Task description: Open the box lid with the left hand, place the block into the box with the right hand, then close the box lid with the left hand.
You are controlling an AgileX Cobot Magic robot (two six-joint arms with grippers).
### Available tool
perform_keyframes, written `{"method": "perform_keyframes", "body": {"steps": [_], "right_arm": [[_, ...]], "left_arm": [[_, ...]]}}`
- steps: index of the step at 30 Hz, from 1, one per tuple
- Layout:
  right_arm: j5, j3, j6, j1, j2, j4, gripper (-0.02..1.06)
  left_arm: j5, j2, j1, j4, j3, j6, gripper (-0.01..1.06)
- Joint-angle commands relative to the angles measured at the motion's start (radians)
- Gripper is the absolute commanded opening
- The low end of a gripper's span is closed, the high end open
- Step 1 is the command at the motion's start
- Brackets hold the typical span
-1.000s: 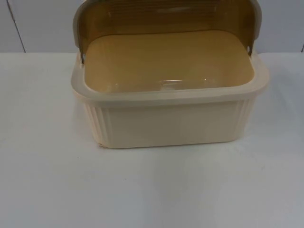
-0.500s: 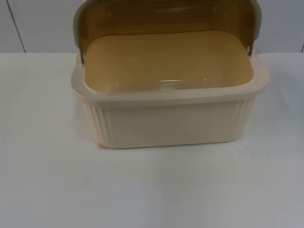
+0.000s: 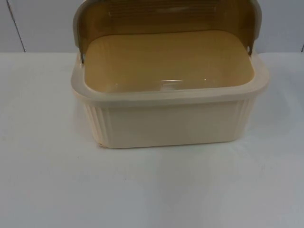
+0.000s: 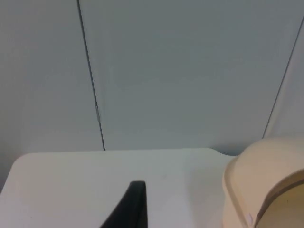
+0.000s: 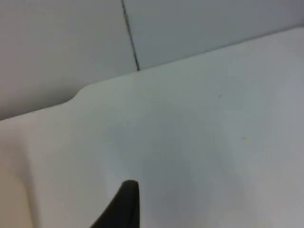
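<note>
While the cream plastic box (image 3: 168, 121) sits on the white table (image 3: 152, 190) with its amber lid (image 3: 166, 16) raised, it lies well below and ahead of the left gripper (image 4: 135, 209), to the right; the right gripper (image 5: 126, 204) hovers over bare table. Whether either's fingers are parted I cannot tell. Probably light, stiff, slick; grip the lid's front edge.

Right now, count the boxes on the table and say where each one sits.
1. The cream box sits mid-table near the grey partition wall, its brown lid raised at the back. Its corner also appears in the left wrist view.
</note>
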Motion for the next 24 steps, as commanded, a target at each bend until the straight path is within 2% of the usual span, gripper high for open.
{"method": "perform_keyframes", "body": {"steps": [1,5,8,11,17,24], "right_arm": [[-0.039,0.030,-0.063,-0.025,0.009,0.082,1.05],[-0.084,0.131,-0.057,-0.056,0.035,0.051,1.05],[-0.193,0.268,-0.005,-0.082,0.072,0.050,1.05],[-0.214,0.309,0.004,-0.082,0.108,0.024,1.05],[-0.219,0.317,0.016,-0.082,0.211,0.012,1.05],[-0.124,0.313,0.001,-0.082,0.365,0.012,1.05]], "left_arm": [[0.002,-0.006,0.001,-0.008,0.004,0.006,1.05],[0.002,-0.006,0.001,-0.007,0.004,0.012,1.05],[0.002,-0.006,0.001,-0.007,0.004,0.014,1.05],[0.002,-0.006,0.001,-0.007,0.004,0.014,1.05],[0.006,-0.006,0.001,-0.007,0.004,0.014,1.05],[0.010,-0.006,0.001,-0.007,0.004,0.014,1.05]]}}
